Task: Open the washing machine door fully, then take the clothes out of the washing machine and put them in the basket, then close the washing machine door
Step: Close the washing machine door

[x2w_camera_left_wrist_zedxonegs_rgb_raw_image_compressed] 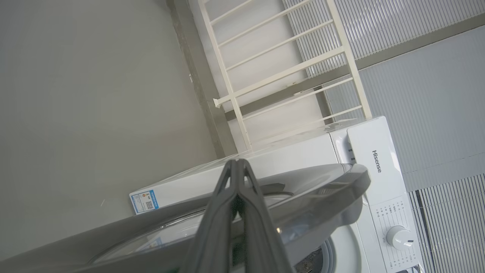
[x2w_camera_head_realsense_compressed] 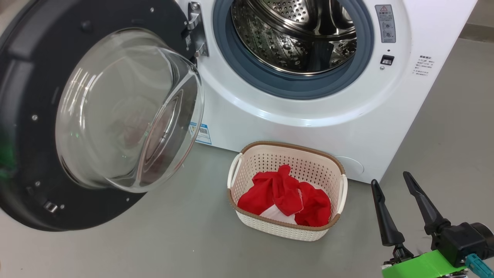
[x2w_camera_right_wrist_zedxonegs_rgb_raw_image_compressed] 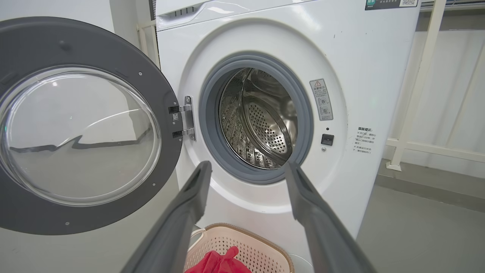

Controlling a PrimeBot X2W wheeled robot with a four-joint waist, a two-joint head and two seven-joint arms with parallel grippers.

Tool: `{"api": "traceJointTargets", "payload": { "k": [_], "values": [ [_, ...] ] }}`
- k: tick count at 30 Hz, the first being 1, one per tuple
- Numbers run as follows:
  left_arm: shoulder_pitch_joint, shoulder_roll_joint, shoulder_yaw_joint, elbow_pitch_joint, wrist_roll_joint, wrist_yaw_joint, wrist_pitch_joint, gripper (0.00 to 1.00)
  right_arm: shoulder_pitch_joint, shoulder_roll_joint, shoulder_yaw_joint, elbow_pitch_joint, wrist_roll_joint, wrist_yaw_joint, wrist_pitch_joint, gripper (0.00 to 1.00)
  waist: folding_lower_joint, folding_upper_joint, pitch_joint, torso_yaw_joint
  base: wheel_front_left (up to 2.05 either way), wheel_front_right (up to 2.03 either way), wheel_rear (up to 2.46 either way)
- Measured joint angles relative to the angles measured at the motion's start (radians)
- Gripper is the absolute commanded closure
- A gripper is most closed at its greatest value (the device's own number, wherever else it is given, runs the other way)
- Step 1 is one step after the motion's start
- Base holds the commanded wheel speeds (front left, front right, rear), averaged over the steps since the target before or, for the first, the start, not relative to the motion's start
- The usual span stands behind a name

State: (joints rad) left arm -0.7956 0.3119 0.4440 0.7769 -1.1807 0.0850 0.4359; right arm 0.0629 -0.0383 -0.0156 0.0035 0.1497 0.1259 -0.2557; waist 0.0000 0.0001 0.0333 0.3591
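Note:
The washing machine (x2w_camera_head_realsense_compressed: 308,127) stands with its door (x2w_camera_head_realsense_compressed: 23,96) swung wide to the left, the clear glass bowl (x2w_camera_head_realsense_compressed: 127,112) bulging toward me. I see bare steel in the drum (x2w_camera_head_realsense_compressed: 297,34). The clothes (x2w_camera_head_realsense_compressed: 285,197), red with some white, lie in the basket (x2w_camera_head_realsense_compressed: 285,146) on the floor before the machine. My right gripper (x2w_camera_head_realsense_compressed: 390,179) hovers open and holds nothing, to the right of the basket; its wrist view faces the drum (x2w_camera_right_wrist_zedxonegs_rgb_raw_image_compressed: 261,121), above the basket (x2w_camera_right_wrist_zedxonegs_rgb_raw_image_compressed: 261,242). My left gripper (x2w_camera_left_wrist_zedxonegs_rgb_raw_image_compressed: 237,163) is shut on nothing, close to the door's outer rim (x2w_camera_left_wrist_zedxonegs_rgb_raw_image_compressed: 322,182); I cannot tell whether it touches.
Grey floor (x2w_camera_head_realsense_compressed: 444,135) spreads around the basket and to the machine's right. A white metal rack (x2w_camera_left_wrist_zedxonegs_rgb_raw_image_compressed: 284,76) stands by the machine against the wall, and its leg (x2w_camera_right_wrist_zedxonegs_rgb_raw_image_compressed: 413,94) shows to the right. The control knob (x2w_camera_left_wrist_zedxonegs_rgb_raw_image_compressed: 398,237) sits on the top panel.

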Motion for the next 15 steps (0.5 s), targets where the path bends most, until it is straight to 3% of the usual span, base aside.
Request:
{"api": "traceJointTargets", "payload": {
  "k": [6,15],
  "values": [
    [0.021,-0.010,-0.003,-0.035,-0.016,-0.024,0.026,1.00,0.000,0.000,0.001,-0.002,0.000,0.000,0.000,0.00,0.0000,0.0000,0.006,0.009,0.00,0.00,0.00],
    [0.060,-0.038,0.002,-0.096,-0.046,-0.025,0.077,1.00,0.000,0.000,0.003,-0.001,0.001,0.000,0.000,0.00,0.0000,0.0000,0.003,0.016,0.00,0.00,0.00]
  ]
}}
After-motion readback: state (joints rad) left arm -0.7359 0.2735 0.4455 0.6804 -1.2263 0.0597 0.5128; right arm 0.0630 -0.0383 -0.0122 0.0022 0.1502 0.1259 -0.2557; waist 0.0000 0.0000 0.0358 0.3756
